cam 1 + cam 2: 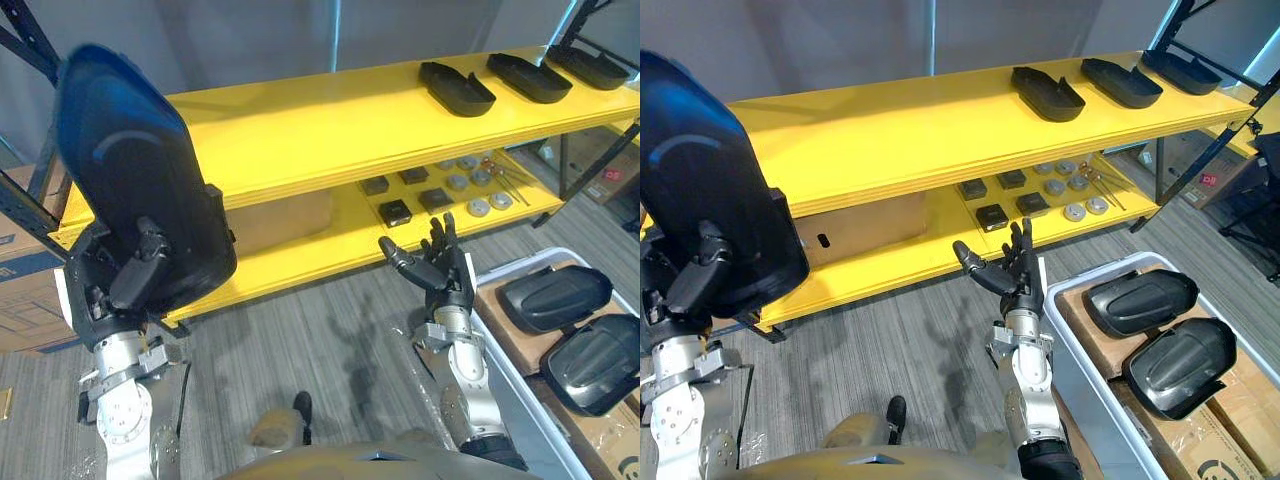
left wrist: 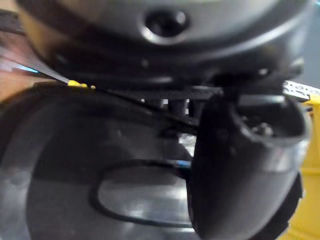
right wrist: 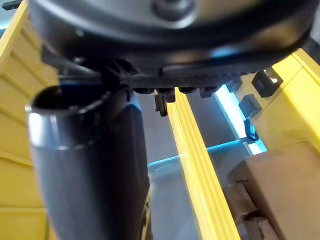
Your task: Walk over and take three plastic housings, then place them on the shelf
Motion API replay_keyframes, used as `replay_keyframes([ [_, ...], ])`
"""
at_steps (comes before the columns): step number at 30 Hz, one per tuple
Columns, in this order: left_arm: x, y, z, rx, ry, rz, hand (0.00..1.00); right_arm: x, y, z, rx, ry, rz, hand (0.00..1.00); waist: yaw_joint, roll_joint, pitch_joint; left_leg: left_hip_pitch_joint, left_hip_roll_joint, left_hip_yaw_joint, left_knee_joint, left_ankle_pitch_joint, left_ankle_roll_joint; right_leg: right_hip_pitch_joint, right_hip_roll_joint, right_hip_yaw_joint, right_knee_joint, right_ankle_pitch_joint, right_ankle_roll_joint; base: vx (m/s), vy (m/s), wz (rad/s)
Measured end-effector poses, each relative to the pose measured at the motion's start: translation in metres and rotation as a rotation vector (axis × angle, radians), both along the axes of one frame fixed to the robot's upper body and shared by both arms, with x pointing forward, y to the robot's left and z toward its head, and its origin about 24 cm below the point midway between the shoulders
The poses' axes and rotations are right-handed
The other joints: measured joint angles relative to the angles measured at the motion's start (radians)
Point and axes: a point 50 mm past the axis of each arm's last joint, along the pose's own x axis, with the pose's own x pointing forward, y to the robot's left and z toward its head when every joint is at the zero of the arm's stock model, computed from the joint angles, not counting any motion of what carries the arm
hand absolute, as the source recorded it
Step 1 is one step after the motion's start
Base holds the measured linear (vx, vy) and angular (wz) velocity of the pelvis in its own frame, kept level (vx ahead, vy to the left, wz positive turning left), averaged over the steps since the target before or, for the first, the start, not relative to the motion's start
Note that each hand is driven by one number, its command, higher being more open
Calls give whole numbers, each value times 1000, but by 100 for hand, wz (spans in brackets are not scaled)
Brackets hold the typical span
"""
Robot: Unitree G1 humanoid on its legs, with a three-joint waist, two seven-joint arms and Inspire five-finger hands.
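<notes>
**Housing held at shelf's left end**

The black plastic housing stands upright in the left hand, which clamps its lower end with thumb and fingers. It is held before the left end of the yellow shelf. Three housings lie at the top board's right end. The right hand is spread and empty, beside the bin holding two housings.

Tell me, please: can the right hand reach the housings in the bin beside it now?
Probably yes. The right hand is open and empty beside the bin, and the nearer housing lies uncovered on top, with nothing between them. The left hand holds another housing.
</notes>
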Motion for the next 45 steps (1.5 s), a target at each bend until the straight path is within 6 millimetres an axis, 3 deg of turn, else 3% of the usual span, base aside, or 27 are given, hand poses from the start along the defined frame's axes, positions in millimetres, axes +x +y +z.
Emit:
replay_keyframes([
  [1, 3, -1, 1, -5, -8, -3, 0, 1, -4, 5, -1, -25, -2, 100, -13, 5, 3, -1, 4, -21, 6, -9, -2, -42, 54, 40, -156, 6, 6, 117, -24, 37],
  [2, 5, -2, 0, -10, -9, -8, 0, 2, -7, 8, -5, -37, -7, 100, -18, 10, 6, -4, 8, -37, 13, -15, -3, -55, 73, 67, -209, 12, 8, 140, -67, 62],
  [3, 10, -7, -3, -25, -1, -32, 0, 2, -13, 15, 12, -72, -14, 100, -29, 21, 12, -7, 13, -68, 35, -29, -6, -68, 103, 126, -300, 29, 34, 96, -67, 59],
  [5, 11, -14, -8, -41, 19, -56, 0, 2, -14, 31, 68, -149, -2, 100, -42, 28, 19, -6, 16, -107, 70, -56, -19, -68, 121, 192, -397, 66, 46, 152, -165, 71],
  [7, 12, -19, -8, -46, 18, -73, 0, 0, -8, 56, 68, -259, 32, 100, -41, 7, 17, -4, 7, -148, 101, -95, -52, -40, 123, 221, -442, 68, 52, 205, -301, 74],
  [8, 13, -19, -7, -44, 13, -73, 0, -2, -3, 76, 48, -341, 68, 100, -41, -23, 6, -4, -9, -174, 120, -119, -75, -6, 121, 233, -447, 66, 56, 186, -271, 77],
  [9, 14, -20, -8, -55, 12, -67, 0, -2, -1, 91, 26, -409, 96, 100, -41, -22, 6, -2, 1, -188, 138, -137, -88, 3, 126, 219, -434, 89, 83, 231, -347, 91],
  [11, 13, -21, -6, -63, 5, -65, 0, 1, 1, 119, -10, -532, 132, 100, -37, -13, -3, -1, 61, -188, 177, -168, -133, 21, 149, 153, -393, 136, 57, 229, -357, 61],
  [12, 12, -21, -7, -73, 6, -63, 0, 4, 0, 125, -24, -557, 139, 100, -32, 0, -11, 0, 84, -201, 194, -184, -150, 37, 173, 126, -383, 124, 34, 208, -290, 37],
  [14, 12, -23, -8, -87, 7, -75, 0, 5, -7, 131, -49, -577, 122, 100, -35, 9, -30, -8, 124, -176, 219, -187, -145, 80, 204, 63, -403, 108, 16, 243, -246, 72],
  [18, 14, -28, -10, -93, 10, -114, 0, 9, -27, 119, -67, -519, 43, 100, -44, 25, -26, -75, 172, -17, 377, -175, -123, 175, 225, -10, -459, 98, -1, 207, -153, 59],
  [20, 16, -29, -16, -105, 26, -146, 0, 6, -38, 111, -86, -482, -6, 100, -46, 37, -25, -73, 180, 66, 413, -158, -97, 252, 213, -35, -513, 98, -1, 182, -11, 59],
  [22, 19, -32, -17, -100, 26, -178, 0, 3, -47, 112, -94, -488, -43, 100, -52, 46, -27, -69, 161, 122, 290, -169, -102, 269, 190, -67, -542, 105, 11, 97, 97, 57],
  [23, 20, -34, -16, -96, 20, -199, 0, 2, -52, 113, -97, -489, -62, 100, -51, 54, -25, -60, 141, 125, 189, -144, -113, 279, 180, -75, -558, 113, 24, 66, 138, 37],
  [24, 21, -37, -16, -96, 18, -219, 0, 1, -54, 111, -98, -482, -73, 100, -50, 58, -26, -43, 123, 124, 129, -66, -117, 289, 171, -75, -573, 117, 38, 80, 163, 14],
  [26, 25, -41, -13, -91, 0, -238, 0, 1, -49, 108, -86, -468, -72, 100, -45, 46, -24, -7, 81, 146, 74, -40, -93, 299, 138, -53, -598, 128, 58, 89, 163, -1],
  [28, 32, -42, -6, -79, -33, -253, 0, 3, -42, 107, -113, -462, -50, 100, -44, 30, -15, -26, 72, 159, 116, -61, -73, 297, 129, -48, -610, 140, 76, 70, 153, -13],
  [30, 36, -42, -1, -65, -55, -271, 0, 4, -37, 105, -104, -450, -26, 100, -43, 19, -9, -23, 69, 178, 153, -98, -61, 287, 115, -24, -577, 132, 68, 54, 152, -31],
  [31, 38, -43, 1, -49, -63, -294, 0, 3, -37, 103, -100, -446, -25, 100, -48, 16, -9, -13, 65, 191, 154, -126, -61, 251, 97, 3, -496, 107, 47, 28, 156, -32],
  [33, 41, -43, 5, -10, -71, -332, 0, 1, -35, 99, -74, -435, -38, 100, -76, 6, -8, 27, 46, 203, 118, -117, -38, 181, 60, 59, -338, 97, 34, 26, 177, -17],
  [37, 50, -46, 17, 64, -97, -415, 0, -6, -36, 89, -51, -404, -55, 100, -111, -26, -23, 49, 28, 204, 80, -102, -17, 150, 32, 111, -291, 98, 34, 81, 79, -1],
  [39, 54, -51, 19, 64, -110, -440, 0, -6, -35, 88, -55, -404, -43, 100, -125, -22, -22, 50, 39, 192, 66, -99, -21, 125, 33, 145, -265, 56, 16, 64, -23, 9],
  [42, 57, -59, 19, 54, -104, -491, 0, -10, -33, 84, -56, -385, -37, 100, -127, -19, -22, 53, 86, 171, 74, -111, -53, 102, 35, 208, -284, 49, 25, 57, -132, 13],
  [45, 54, -64, 13, 22, -90, -504, 0, -9, -21, 84, -79, -385, 18, 100, -116, -29, -28, 50, 175, 167, 116, -128, -127, 91, 54, 252, -358, 81, 61, 66, -319, -5],
])
